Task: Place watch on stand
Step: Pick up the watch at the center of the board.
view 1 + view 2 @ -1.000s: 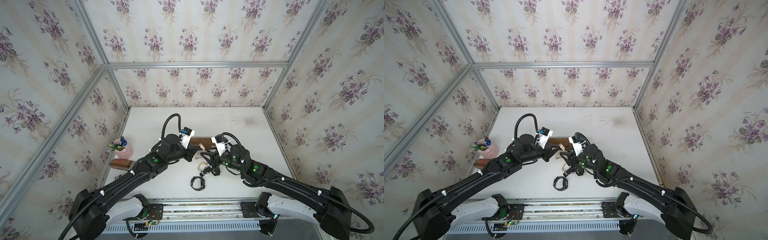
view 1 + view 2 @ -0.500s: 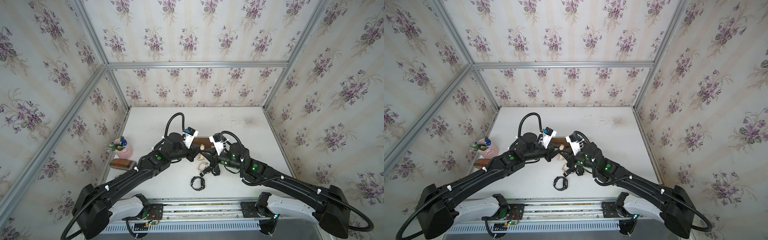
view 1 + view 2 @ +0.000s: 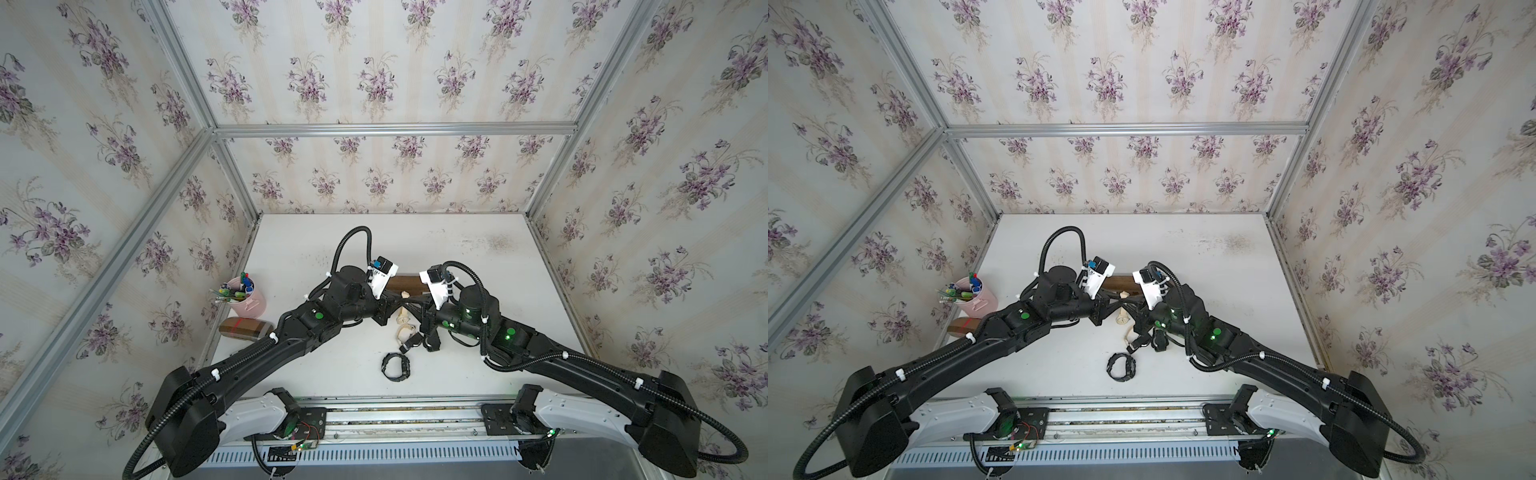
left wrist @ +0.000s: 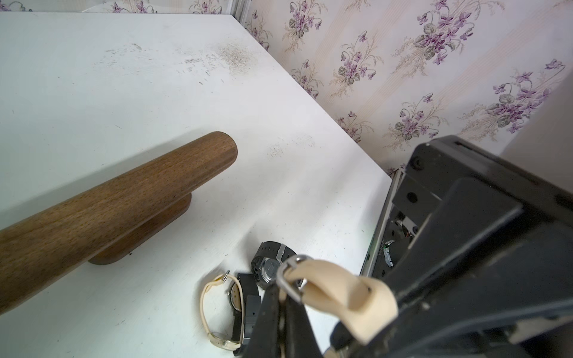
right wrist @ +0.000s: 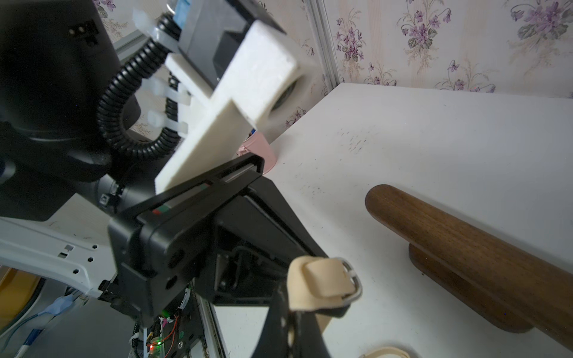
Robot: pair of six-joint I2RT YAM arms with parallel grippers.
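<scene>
A cream-strapped watch [image 3: 402,318] hangs between my two grippers, just in front of the dark wooden stand [image 3: 405,284]. My left gripper [image 4: 282,292] is shut on its strap [image 4: 328,283] just under the metal buckle. The right gripper [image 5: 290,313] is shut on the same strap [image 5: 319,283] from the other side, facing the left one. In both top views the fingertips meet over the table: left gripper [image 3: 394,300], right gripper [image 3: 412,304]. The stand's bar [image 4: 117,198] sits bare on its base [image 4: 145,235]; no watch is on it.
A second cream watch [image 4: 217,310] and a black watch [image 4: 270,266] lie on the table below the grippers. Another black watch [image 3: 395,366] lies nearer the front edge. A pink cup of pens [image 3: 245,296] and a brown box with red tape [image 3: 243,326] stand at the left.
My right gripper has closed on the cream strap. The left arm has edged slightly toward the stand, still holding the strap.
</scene>
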